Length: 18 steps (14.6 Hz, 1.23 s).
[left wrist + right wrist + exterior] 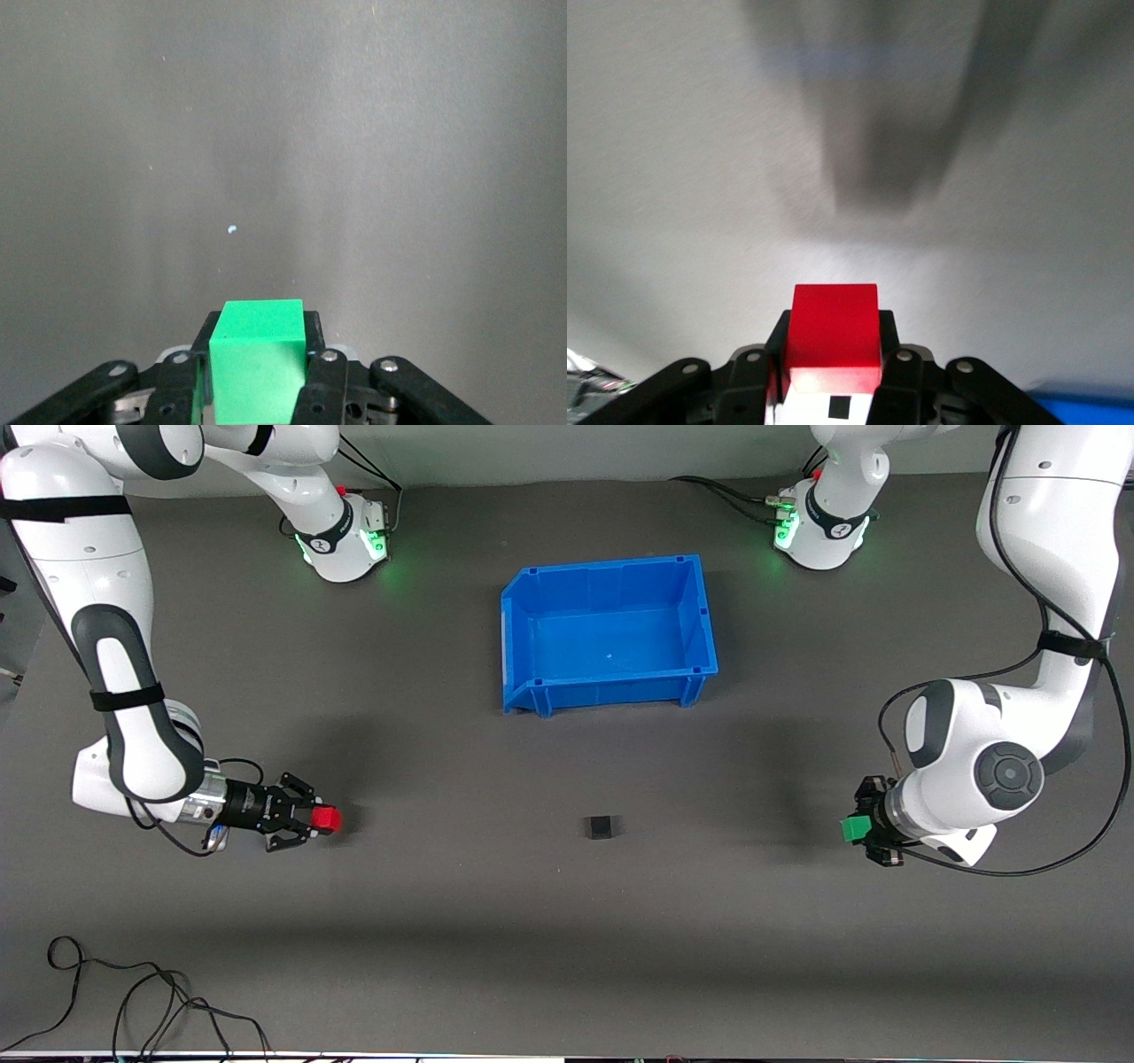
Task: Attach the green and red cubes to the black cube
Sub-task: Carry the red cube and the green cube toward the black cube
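A: Dark grey matte table (567,921) fills the shot, a pale wall strip along the top, both arm bases glowing green there. Loose black cables (133,1001) are coiled at the edge nearest the front camera, toward the right arm's end.

B: And the blue bin (607,633) sits mid-table, open, nothing in it, closer to the bases than anything else out there.

A: The black cube (601,827) rests alone on the table, nearer the front camera than the bin, roughly midway between the two grippers. Nothing lies between it and either one.

B: Right gripper (321,820) is up over the right arm's end of the table, fingers pinching the red cube (327,818). Wrist view confirms it: red cube (834,336) clamped between the black fingers (890,367).

A: Left gripper (858,831) mirrors that over the left arm's end, closed on the green cube (852,830). Its wrist view shows the green cube (259,359) gripped on both sides, bare grey table ahead with one tiny pale speck (232,229).
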Tool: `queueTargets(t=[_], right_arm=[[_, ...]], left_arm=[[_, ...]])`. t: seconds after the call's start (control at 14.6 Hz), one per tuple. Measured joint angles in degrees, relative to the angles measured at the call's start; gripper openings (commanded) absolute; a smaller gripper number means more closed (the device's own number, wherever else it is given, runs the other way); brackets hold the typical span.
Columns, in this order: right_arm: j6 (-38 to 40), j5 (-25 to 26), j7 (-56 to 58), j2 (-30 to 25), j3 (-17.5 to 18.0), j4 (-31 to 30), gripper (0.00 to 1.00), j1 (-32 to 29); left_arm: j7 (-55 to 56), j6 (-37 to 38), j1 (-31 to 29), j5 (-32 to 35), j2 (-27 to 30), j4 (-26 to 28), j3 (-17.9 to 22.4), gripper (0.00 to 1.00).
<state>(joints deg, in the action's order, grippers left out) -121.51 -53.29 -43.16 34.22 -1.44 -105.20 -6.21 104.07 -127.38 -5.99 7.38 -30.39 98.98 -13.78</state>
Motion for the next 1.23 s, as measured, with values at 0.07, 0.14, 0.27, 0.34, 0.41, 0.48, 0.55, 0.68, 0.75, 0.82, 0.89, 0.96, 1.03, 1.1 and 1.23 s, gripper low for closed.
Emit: queueTargets(t=[0.07,0.14,0.27,0.34,0.41,0.48,0.55,0.68,0.75,0.82,0.89,0.96,1.03,1.1,1.23], right_arm=[[0.4,0.0,-1.2,-0.1,0.2,1.1,0.2,0.4],[0.7,0.0,-2.5,-0.2,0.3,2.1,0.2,1.4],[0.9,0.0,-6.1,-0.2,0.4,3.9,0.2,4.8],[0.8,0.0,-8.3,-0.1,0.4,4.8,0.2,6.9],[0.7,0.0,-10.6,0.0,0.4,6.0,0.2,8.8],[0.4,0.0,-13.0,0.4,0.4,7.4,0.2,10.6],[0.2,0.0,-15.5,0.9,0.4,8.8,0.2,12.3],[0.1,0.0,-19.6,2.1,0.4,11.7,0.2,15.3],[-0.1,-0.1,-21.2,2.9,0.4,13.0,0.2,16.8],[-0.7,-0.1,-22.8,3.9,0.5,14.4,0.2,18.2],[-1.9,-0.2,-24.3,4.9,0.5,15.7,0.2,19.6],[-3.0,-0.5,-25.4,6.0,0.5,16.9,0.2,21.0],[-4.3,-1.2,-26.3,7.1,0.5,17.8,0.2,22.4],[-5.8,-2.2,-26.9,8.1,0.5,18.6,0.2,24.0],[-8.9,-4.9,-27.2,10.2,0.5,19.6,0.2,27.0]], left_arm=[[1.1,0.0,0.7,0.0,-0.2,-0.4,0.0,0.0],[2.1,0.0,1.4,0.0,-0.6,-1.0,0.0,0.0],[4.6,0.0,3.2,0.0,-2.1,-2.7,0.0,0.0],[6.0,0.0,4.1,0.0,-3.1,-3.7,0.0,0.0],[7.2,-0.1,4.8,0.0,-4.0,-4.7,0.0,0.0],[8.2,-0.2,5.6,0.0,-5.0,-5.6,0.0,0.0],[8.9,-0.3,6.3,0.0,-5.8,-6.6,0.0,0.0],[9.5,-0.3,7.8,0.0,-7.2,-8.2,0.0,0.0],[9.7,-0.3,8.8,-0.2,-7.8,-9.0,-0.1,0.0],[10.0,-0.3,10.0,-0.8,-8.4,-9.8,-0.1,0.0],[10.5,-0.3,11.4,-1.6,-9.1,-10.3,-0.2,0.0],[11.1,-0.3,12.9,-2.1,-9.7,-10.5,-0.2,0.0],[12.1,-0.3,14.3,-2.3,-10.2,-10.7,-0.2,0.0],[13.2,-0.3,15.5,-2.3,-10.9,-10.9,-0.2,0.0],[15.1,-0.4,17.3,-2.4,-12.1,-11.2,-0.2,0.0]])
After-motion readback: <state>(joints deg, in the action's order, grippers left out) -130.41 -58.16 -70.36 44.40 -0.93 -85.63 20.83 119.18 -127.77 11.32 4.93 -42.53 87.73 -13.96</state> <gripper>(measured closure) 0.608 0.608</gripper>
